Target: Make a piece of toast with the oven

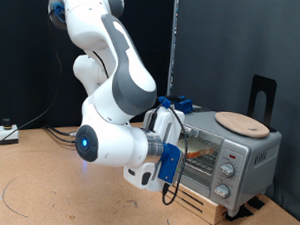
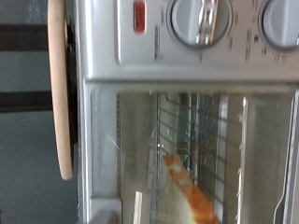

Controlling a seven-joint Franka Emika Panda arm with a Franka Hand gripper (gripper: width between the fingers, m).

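Note:
The silver-grey oven [image 1: 231,154] stands on a wooden slatted base [image 1: 201,201] at the exterior view's right. Through its glass door I see the piece of toast [image 1: 196,152] lying on the wire rack. In the wrist view the oven [image 2: 103,37] fills the picture. Its glass door [image 2: 140,140] is close in front of the camera, and the golden-brown crust of the toast [image 2: 187,191] shows behind the glass. My gripper [image 1: 175,146] is right at the oven's front, its fingers hidden behind the hand. No fingers show in the wrist view.
A round tan wooden board [image 1: 242,123] lies on top of the oven and also shows in the wrist view [image 2: 61,84]. Round knobs [image 2: 196,19] and a red indicator [image 2: 140,16] sit on the oven's panel. A black stand [image 1: 263,95] rises behind the oven. Cables [image 1: 49,133] lie at the left.

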